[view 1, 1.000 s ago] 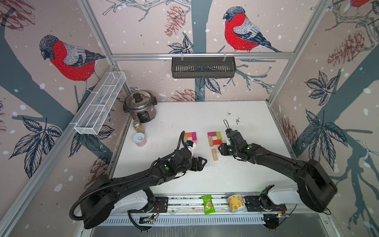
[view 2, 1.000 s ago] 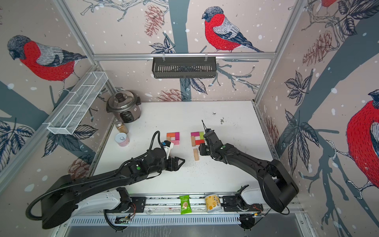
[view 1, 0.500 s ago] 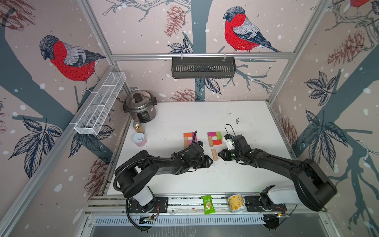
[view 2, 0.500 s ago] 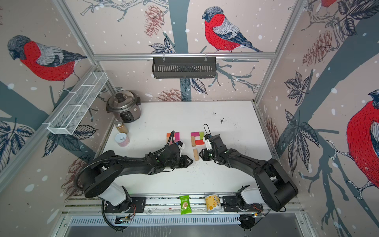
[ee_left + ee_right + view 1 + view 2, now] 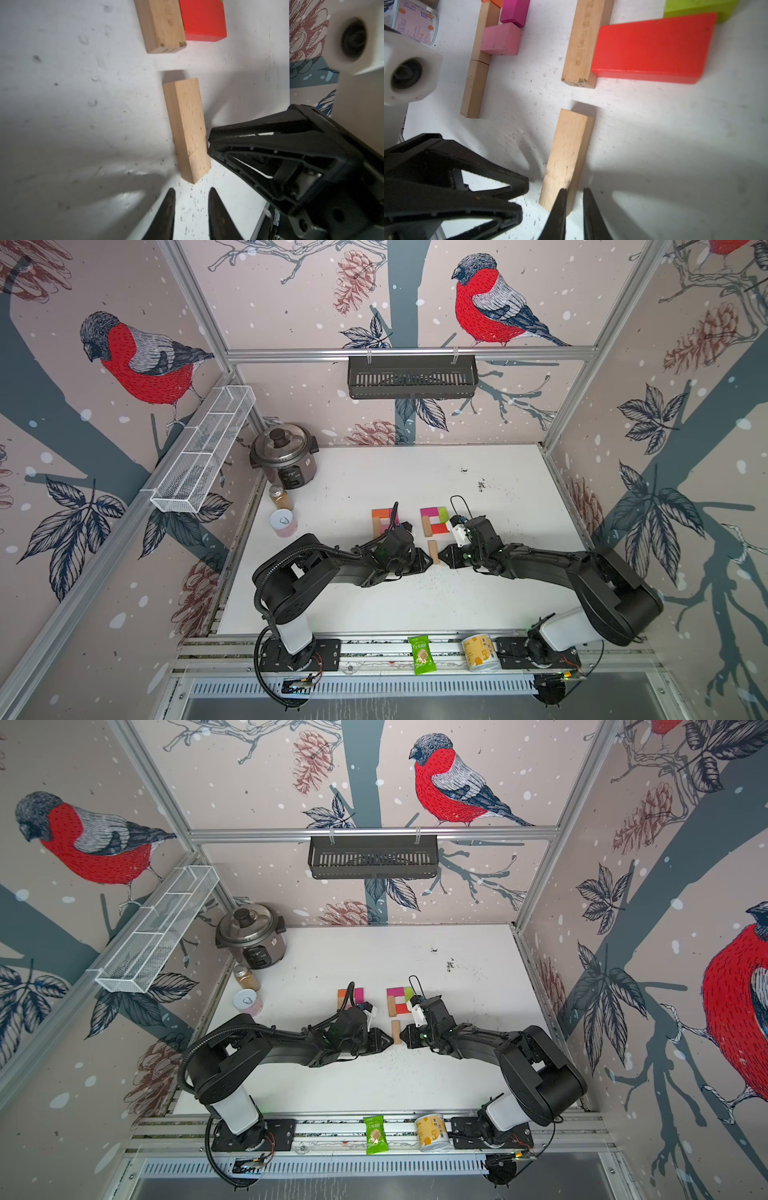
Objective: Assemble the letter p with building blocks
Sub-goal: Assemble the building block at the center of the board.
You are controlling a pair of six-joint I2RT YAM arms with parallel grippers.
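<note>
Two black arms close in on a loose wood bar (image 5: pixel 433 551) lying flat on the white bench (image 5: pixel 374 472), its long axis running near to far. The left gripper (image 5: pixel 428 562) reaches in from the left toward the bar's near end. Its jaws are narrow and hold nothing, with bare bench showing in the slim gap. In the left wrist view its fingers (image 5: pixel 169 212) stop just short of the wood.

The right gripper (image 5: pixel 444 561) comes from the right, jaws all but closed and empty. Its tip touches the bar's right side close to the near end, and in the right wrist view one of its fingers (image 5: pixel 560 207) overlaps the bar's corner.

Just past the bar's far end, across a small gap and roughly in line, lies a second wood bar (image 5: pixel 583 41). A red block (image 5: pixel 652 47) sits against its right side, with a lime green block (image 5: pixel 695 6) beyond that.

Farther left sits another group. There a light pink block (image 5: pixel 502 39), with a magenta block (image 5: pixel 515 10) beyond it, rests against two wood bars (image 5: pixel 475 87) laid end to end.
</note>
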